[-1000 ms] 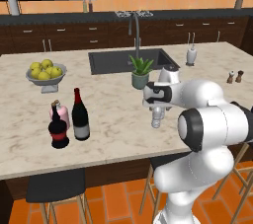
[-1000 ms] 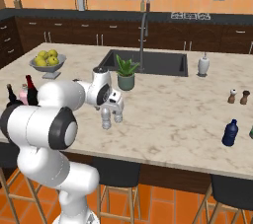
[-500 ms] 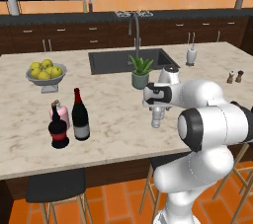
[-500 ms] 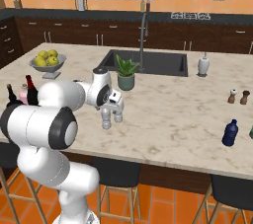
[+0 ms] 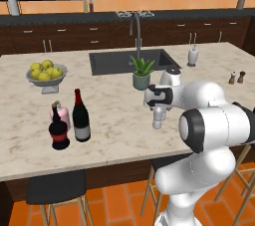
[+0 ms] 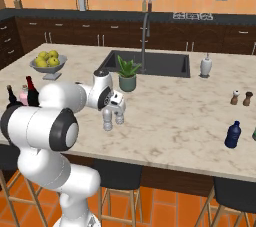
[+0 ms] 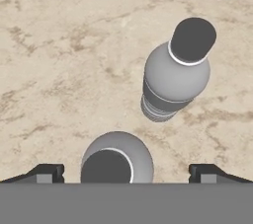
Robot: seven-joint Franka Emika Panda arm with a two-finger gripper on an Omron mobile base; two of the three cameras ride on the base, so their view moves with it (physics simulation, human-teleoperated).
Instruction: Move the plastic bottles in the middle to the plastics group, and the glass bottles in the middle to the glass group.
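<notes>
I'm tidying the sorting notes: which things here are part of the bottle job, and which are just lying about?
Job: two water bottles under the open claw; wine bottle, squat bottle, pink bottle.
Lying about: fruit bowl, plant, soap dispenser, shakers, blue bottle.

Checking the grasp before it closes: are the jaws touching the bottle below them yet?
Apart. The hand view shows the nearer plastic bottle centred in the open gripper, bare counter between it and each fingertip.
</notes>
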